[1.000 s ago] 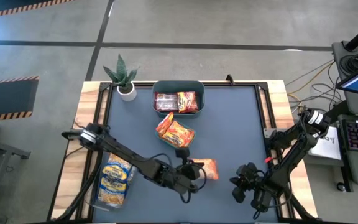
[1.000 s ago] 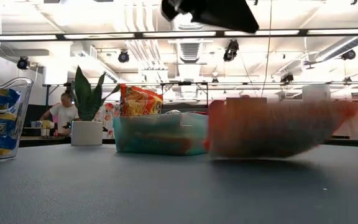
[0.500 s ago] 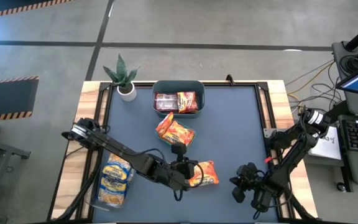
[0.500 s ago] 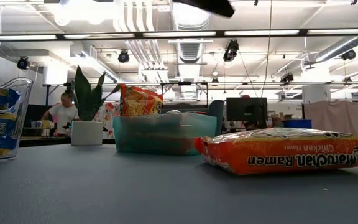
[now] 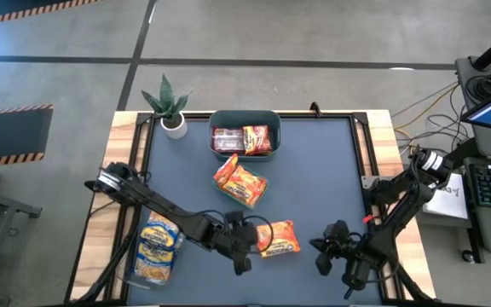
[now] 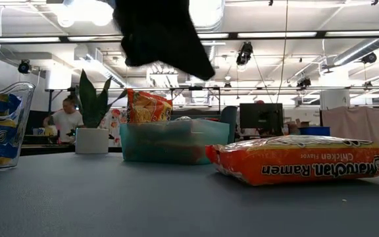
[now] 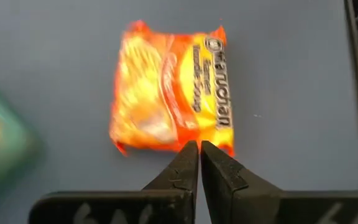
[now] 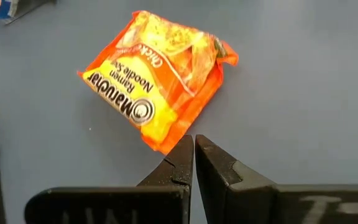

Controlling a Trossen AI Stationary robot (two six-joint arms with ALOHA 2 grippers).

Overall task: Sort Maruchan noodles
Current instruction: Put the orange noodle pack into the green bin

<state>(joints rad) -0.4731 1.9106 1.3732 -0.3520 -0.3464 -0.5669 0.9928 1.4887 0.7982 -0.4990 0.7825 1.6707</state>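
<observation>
Orange crinkly plastic is what I am watching most closely: a single Maruchan chicken packet lies flat on the dark matte table, near the front edge, between my two arms. My left gripper hovers just beside it on its left with the fingers pressed together and nothing held; the left wrist view shows the packet lying free just past the fingertips. My right gripper waits on the other side, also pressed shut and empty. The other noodles are spread out: orange packets in a small teal bin in the middle of the table, dark red packets and an orange one in the grey-teal tub at the back, and yellow-with-blue packets in a clear bin at the left edge. I judge the risks to be mostly about the film itself: it is slick and puffy, so shut fingers coming down on it would only shove it across the smooth mat rather than lift it, and a pinch taken at the thin sealed edge could slip out mid-carry. With both arms close to the same packet, reaching with both at once could bring them together. The small potted plant in its white pot stands well clear at the back left corner.
</observation>
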